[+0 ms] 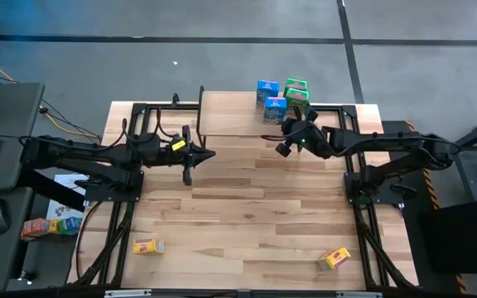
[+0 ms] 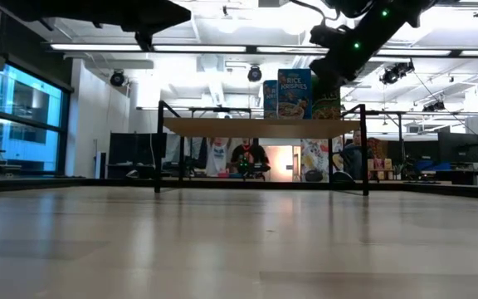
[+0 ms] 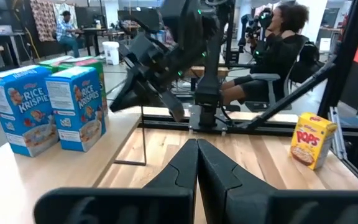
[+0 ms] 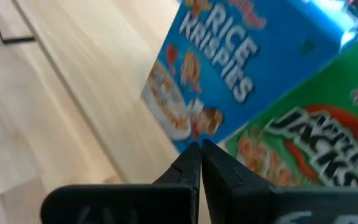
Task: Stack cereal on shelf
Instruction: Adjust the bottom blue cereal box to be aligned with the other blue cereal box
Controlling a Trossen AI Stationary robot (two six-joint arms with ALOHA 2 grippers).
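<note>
On the shelf point(image 1: 247, 116), at its right end, four cereal boxes stand upright in a tight cluster: two blue boxes point(image 1: 270, 99) side by side and two green boxes point(image 1: 296, 93) just beside them, nearer the shelf's right edge. Blue boxes read Rice Krispies, green ones Apple Jacks in the right wrist view. Shelf is a light wood top on thin black legs, sitting at the far edge of the bench point(image 1: 247, 215); its left and middle stretch is bare wood.

Right pincer point(image 1: 286, 139) is closed, holding nothing, hovering just in front of the shelf next to the green boxes, tips close to them but contact cannot be told. Left pincer point(image 1: 209, 154) is closed, empty, in front of the shelf's left part, well apart from the boxes.

Well away from the shelf, near the bench's front edge, two yellow boxes with red print: one yellow box point(image 1: 148, 246) standing upright toward the front left, the other yellow box point(image 1: 334, 259) toward the front right, turned at an angle. Wide bare planks lie between the shelf and these two.
</note>
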